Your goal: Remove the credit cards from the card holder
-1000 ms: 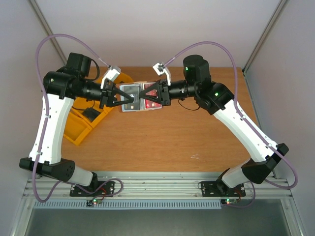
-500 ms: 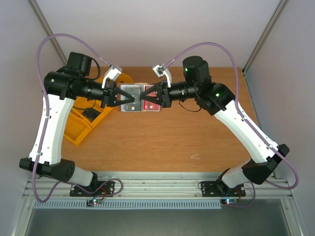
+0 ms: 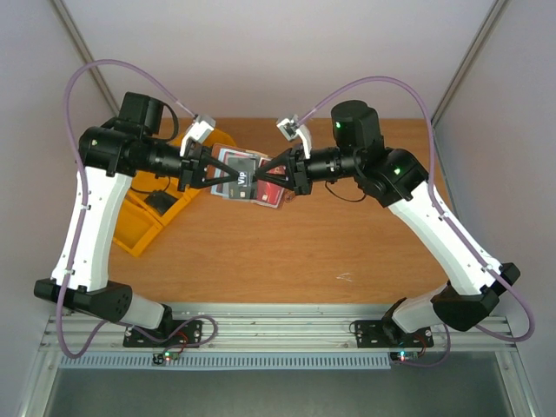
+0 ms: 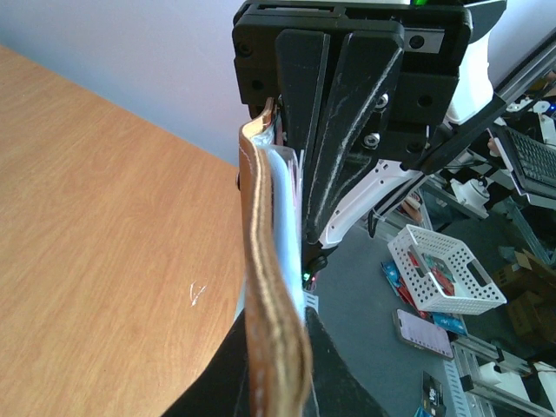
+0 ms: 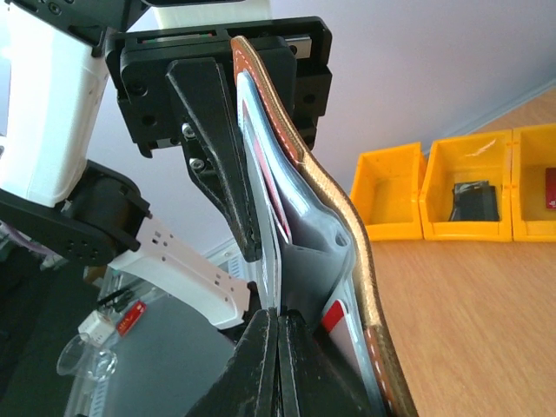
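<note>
The card holder (image 3: 246, 159) hangs in the air over the far middle of the wooden desk (image 3: 304, 252). It is spread open with its lining side up. Seen from overhead, its long axis runs from about 10 o'clock to 4 o'clock, and the 4 o'clock end dips lower. The red credit cards (image 3: 271, 193) show in its pockets.

The desk is bare brown wood with a small pale scuff near the front. Yellow bins (image 3: 139, 221) sit at its 9 o'clock side, and pale walls close in the back and sides.

The left tool (image 3: 233, 180) comes in from 9 o'clock. Its fingers are clamped on one end of the holder, which shows edge-on in its wrist view with the brown face on one side. The right tool (image 3: 265, 178) comes in from 3 o'clock with its fingers pressed nearly together on a thin pale layer of the lining side. I cannot tell whether a card sits in that pinch. The two tool tips almost meet.
</note>
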Available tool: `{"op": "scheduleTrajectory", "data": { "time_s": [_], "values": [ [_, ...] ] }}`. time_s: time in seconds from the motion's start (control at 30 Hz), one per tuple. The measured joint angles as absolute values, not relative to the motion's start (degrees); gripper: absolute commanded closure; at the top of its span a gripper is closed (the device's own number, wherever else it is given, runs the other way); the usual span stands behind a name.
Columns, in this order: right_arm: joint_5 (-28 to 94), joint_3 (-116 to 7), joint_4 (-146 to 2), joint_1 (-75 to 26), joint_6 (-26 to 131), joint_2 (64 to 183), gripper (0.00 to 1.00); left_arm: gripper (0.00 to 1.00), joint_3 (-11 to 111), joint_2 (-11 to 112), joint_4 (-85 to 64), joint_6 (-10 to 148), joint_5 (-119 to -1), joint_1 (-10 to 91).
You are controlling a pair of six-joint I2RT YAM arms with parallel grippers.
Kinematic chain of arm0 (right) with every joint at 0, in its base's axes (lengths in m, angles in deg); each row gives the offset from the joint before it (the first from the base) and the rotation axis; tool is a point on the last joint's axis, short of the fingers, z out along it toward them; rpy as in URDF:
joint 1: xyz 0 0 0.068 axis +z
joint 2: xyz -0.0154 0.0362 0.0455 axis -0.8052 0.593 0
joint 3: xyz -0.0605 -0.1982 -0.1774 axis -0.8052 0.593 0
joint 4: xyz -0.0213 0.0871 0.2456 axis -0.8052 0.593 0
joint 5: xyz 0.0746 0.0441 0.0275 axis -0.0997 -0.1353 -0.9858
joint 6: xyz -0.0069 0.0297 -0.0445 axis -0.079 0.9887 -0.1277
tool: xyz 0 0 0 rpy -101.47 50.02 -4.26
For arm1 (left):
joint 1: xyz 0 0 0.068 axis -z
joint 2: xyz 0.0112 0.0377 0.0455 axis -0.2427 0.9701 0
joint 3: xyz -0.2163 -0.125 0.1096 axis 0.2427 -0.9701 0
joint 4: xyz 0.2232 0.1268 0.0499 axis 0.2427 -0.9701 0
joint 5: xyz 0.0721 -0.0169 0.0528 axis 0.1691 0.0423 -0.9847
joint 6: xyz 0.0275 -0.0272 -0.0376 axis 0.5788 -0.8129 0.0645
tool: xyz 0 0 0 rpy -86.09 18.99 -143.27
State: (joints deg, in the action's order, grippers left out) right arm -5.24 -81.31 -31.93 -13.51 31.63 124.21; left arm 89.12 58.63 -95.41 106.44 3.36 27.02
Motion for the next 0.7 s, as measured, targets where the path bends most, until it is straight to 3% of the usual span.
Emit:
{"op": "scheduleTrajectory", "data": {
  "time_s": [0.33, 0.47, 0.57, 0.7],
  "values": [
    [-6.91, -80.92, -32.54, -13.18, 32.72, 124.62, 0.90, 1.00, 88.73, 58.54, -94.91, 105.81, 4.63, 27.24],
    [-7.56, -79.04, -35.03, -12.86, 34.32, 124.82, 0.99, 1.00, 88.73, 58.54, -94.82, 105.13, 4.28, 27.17],
    [-8.00, -78.71, -35.93, -12.81, 34.84, 124.87, 0.99, 1.00, 88.73, 58.54, -94.69, 104.50, 3.95, 26.91],
    [-7.43, -77.77, -36.56, -12.97, 34.67, 124.45, 0.99, 0.83, 88.01, 58.21, -93.72, 103.40, 3.08, 26.84]
  ]
}}
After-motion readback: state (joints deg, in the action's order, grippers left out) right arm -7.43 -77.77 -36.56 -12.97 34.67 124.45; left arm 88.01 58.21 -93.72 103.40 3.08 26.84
